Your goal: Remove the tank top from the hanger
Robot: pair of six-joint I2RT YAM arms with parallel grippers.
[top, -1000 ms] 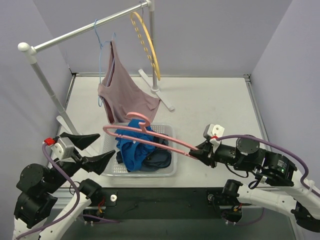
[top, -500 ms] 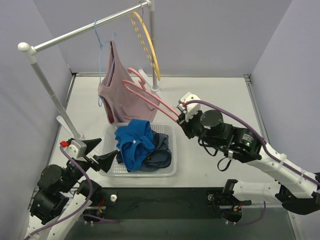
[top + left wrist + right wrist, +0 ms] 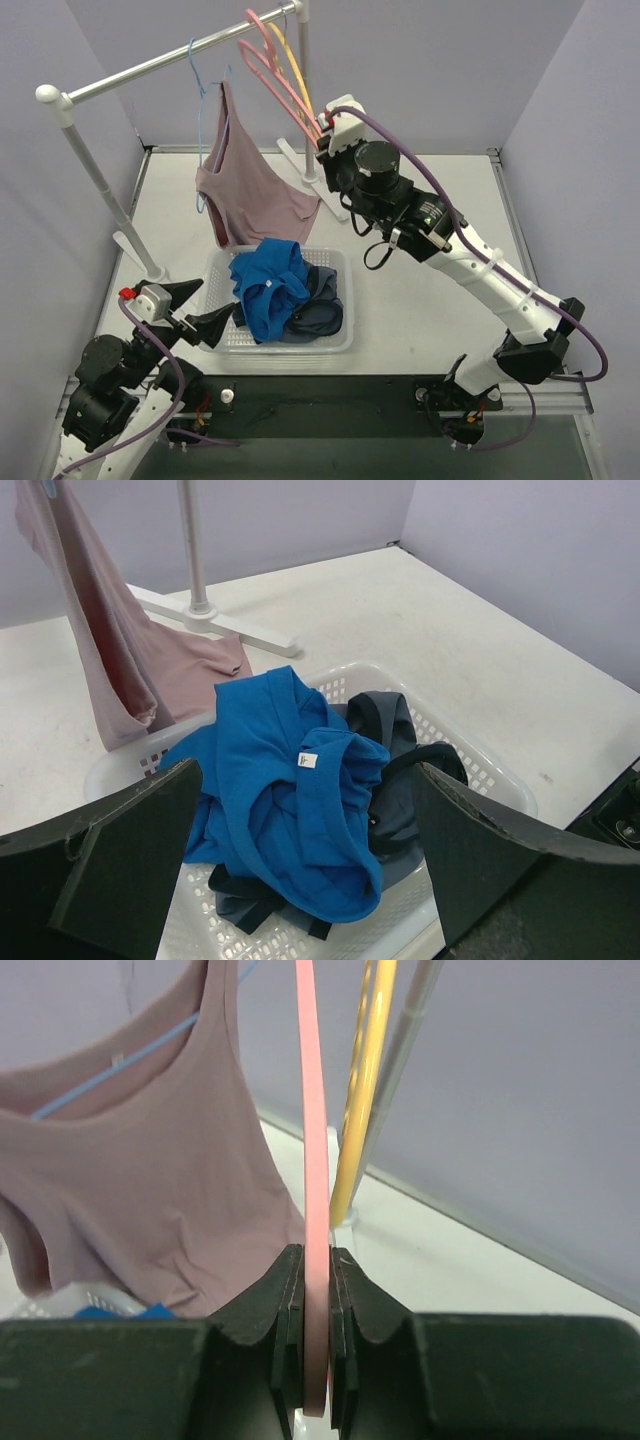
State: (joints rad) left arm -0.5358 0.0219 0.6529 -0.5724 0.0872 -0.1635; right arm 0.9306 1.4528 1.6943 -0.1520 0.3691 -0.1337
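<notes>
A mauve tank top hangs on a thin blue hanger from the rack rail. It also shows in the right wrist view and the left wrist view. My right gripper is shut on a bare pink hanger, with its hook up at the rail beside a yellow hanger. The pink bar stands clamped between the jaws of my right gripper. My left gripper is open and empty at the basket's front left corner, facing a blue garment.
A white perforated basket in front of the rack holds the blue garment and a dark one. The rack's posts and feet stand on the white table at the left and the back.
My right arm swung the pink hanger from over the basket up and back to the rail. My left arm dropped lower, jaws still open.
</notes>
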